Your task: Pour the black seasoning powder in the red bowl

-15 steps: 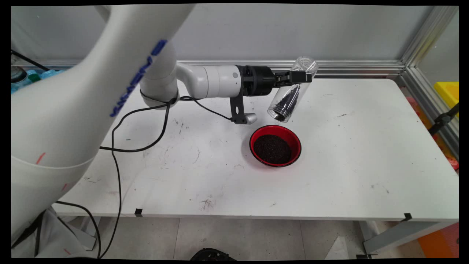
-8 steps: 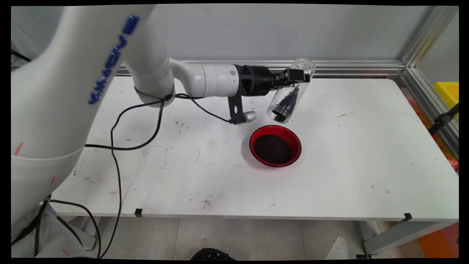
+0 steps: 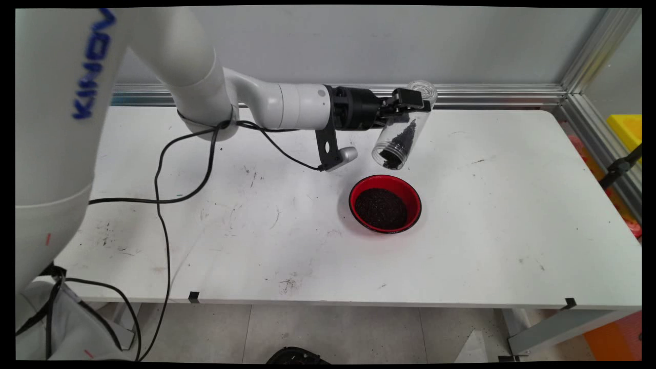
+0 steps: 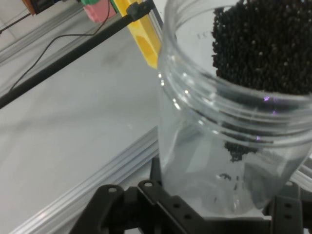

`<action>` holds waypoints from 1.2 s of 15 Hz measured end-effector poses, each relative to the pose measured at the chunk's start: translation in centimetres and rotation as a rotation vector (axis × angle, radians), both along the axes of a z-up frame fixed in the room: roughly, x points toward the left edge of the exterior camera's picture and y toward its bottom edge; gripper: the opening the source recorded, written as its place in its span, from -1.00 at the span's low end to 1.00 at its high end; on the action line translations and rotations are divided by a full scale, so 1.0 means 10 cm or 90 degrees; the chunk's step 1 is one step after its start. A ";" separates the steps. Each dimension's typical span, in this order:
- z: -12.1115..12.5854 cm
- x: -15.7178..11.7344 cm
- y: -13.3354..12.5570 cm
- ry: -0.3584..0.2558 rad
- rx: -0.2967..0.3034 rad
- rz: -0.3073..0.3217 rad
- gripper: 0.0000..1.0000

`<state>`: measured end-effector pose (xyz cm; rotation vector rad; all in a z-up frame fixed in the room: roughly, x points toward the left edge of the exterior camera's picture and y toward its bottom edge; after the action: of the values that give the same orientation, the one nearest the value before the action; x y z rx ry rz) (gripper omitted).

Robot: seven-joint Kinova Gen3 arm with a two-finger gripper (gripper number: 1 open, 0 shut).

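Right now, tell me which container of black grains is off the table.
The clear jar: the gripper holds it tilted, mouth down, in the air behind the red bowl. The bowl, also holding black grains, sits on the white table.

A white table (image 3: 487,246) — scuffed and speckled with dark marks — fills most of the main view, its front edge carrying two small black clips. Behind it stands a plain grey wall (image 3: 359,46), with an aluminium rail (image 3: 492,95) running along its base and another up the right corner. Below lies a pale tiled floor (image 3: 333,333) — a yellow bin (image 3: 626,128) sits at far right.
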<state>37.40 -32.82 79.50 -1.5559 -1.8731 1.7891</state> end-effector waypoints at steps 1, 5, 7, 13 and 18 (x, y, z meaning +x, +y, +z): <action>0.02 0.01 0.00 0.007 0.010 0.002 -1.00; 0.12 0.04 0.00 0.029 0.053 0.009 -1.00; 0.17 0.07 0.00 0.043 0.081 0.019 -1.00; 0.30 0.16 -0.03 0.078 0.163 0.045 -1.00; 0.45 0.21 -0.06 0.107 0.215 0.061 -1.00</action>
<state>39.53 -33.45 83.97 -1.1815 -2.0631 1.4832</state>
